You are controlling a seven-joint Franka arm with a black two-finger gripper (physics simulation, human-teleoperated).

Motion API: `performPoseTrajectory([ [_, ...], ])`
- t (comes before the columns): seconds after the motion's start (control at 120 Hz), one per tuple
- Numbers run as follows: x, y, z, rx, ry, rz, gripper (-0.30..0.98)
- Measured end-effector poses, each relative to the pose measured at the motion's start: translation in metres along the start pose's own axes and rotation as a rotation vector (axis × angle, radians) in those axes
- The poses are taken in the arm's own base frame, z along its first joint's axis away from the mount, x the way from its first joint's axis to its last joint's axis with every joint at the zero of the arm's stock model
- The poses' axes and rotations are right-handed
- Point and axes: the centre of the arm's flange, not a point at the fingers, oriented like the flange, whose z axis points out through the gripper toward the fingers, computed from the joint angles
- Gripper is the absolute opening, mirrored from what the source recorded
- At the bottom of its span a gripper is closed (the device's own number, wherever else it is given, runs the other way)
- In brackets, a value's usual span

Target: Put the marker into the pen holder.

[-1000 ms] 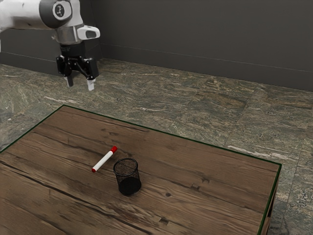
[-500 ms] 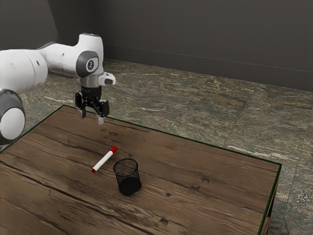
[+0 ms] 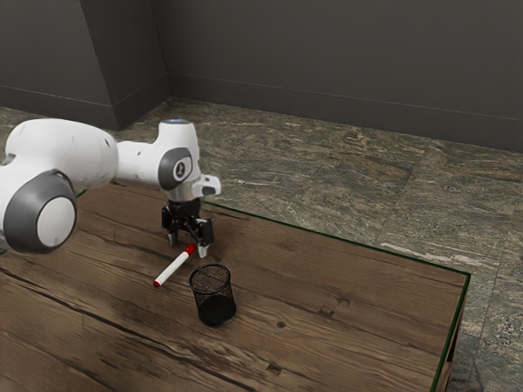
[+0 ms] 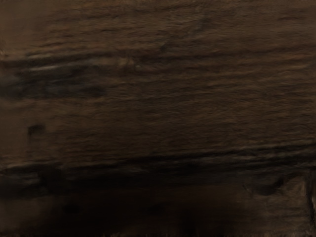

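Observation:
In the exterior view my gripper [image 3: 188,246] is low over the table beside the red cap end of the marker, its two fingers spread apart and open. The white marker [image 3: 172,269] with red ends lies flat on the wood, its cap end close to the fingers; whether they touch it I cannot tell. The black mesh pen holder [image 3: 214,296] stands upright a little to the exterior view's right of the marker, with nothing inside.
The wooden table [image 3: 327,310] has a dark green edge. Its grain and dark cracks show under my hand in the wrist view, where the wood [image 4: 163,113] looks shaded. The arm reaches in from the exterior view's left.
My hand has come down from high above the far side of the table and shifted toward the exterior view's right, to the marker's cap end. Marker and pen holder have not moved.

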Motion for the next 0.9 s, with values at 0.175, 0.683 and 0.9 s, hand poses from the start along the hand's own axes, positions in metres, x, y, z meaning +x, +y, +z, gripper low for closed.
performPoseTrajectory([
  [0.175, 0.0, 0.003, -0.011, 0.008, 0.039, 0.024, 0.6],
  [0.683, -0.014, 0.01, -0.011, 0.05, 0.044, 0.068, 0.27],
  [0.9, -0.017, 0.008, -0.014, 0.066, 0.048, 0.072, 0.01],
])
